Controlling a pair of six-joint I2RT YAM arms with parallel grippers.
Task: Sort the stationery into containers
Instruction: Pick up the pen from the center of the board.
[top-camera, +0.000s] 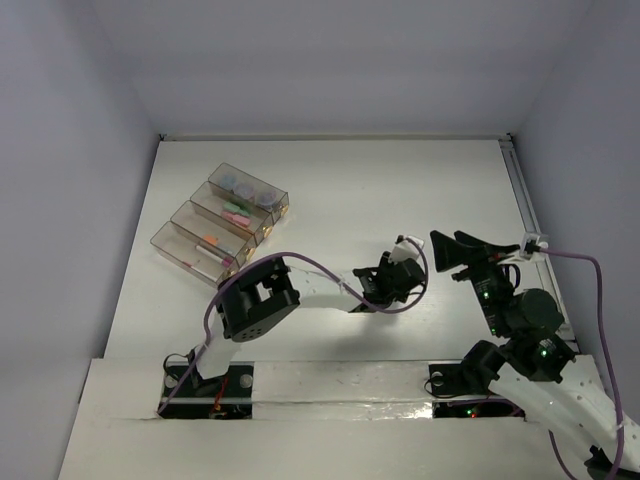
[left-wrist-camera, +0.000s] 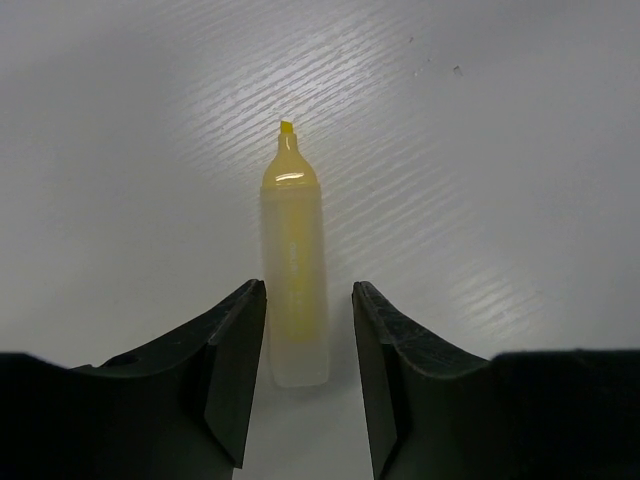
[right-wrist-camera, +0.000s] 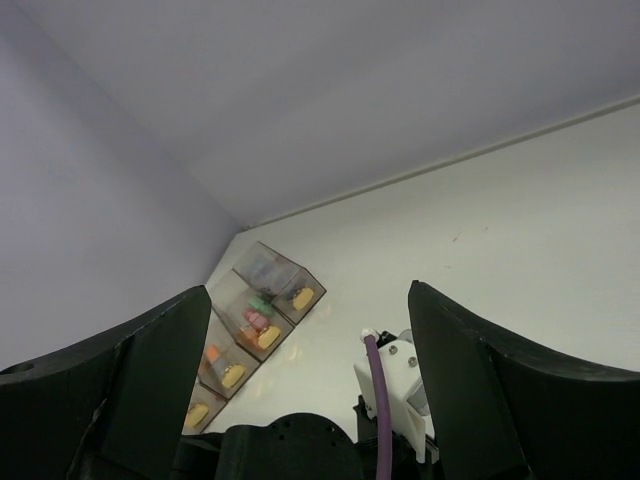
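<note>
Left gripper (left-wrist-camera: 308, 290): black jaws apart, straddling the butt of a stubby translucent yellow plastic marker (left-wrist-camera: 293, 250) lying mid-frame on the white, finely ridged table (left-wrist-camera: 480, 200). Right gripper (right-wrist-camera: 308, 290) gapes wide, empty. Four clear smoky rectangular boxes (top-camera: 190, 215) sit upper left in top view.

Soft, even overhead light filled the top view: the table (top-camera: 400, 190) was bright, the walls (top-camera: 60, 200) dim lilac-grey, with a faint shadow under the left arm (top-camera: 320, 295) toward 6 o'clock. In the left wrist view a glare spot sat near the yellow stick (left-wrist-camera: 293, 290)'s 12 o'clock end, and the corners darkened. The right gripper (right-wrist-camera: 308, 300) was underexposed, black and soft-edged at 7 and 5 o'clock.
</note>
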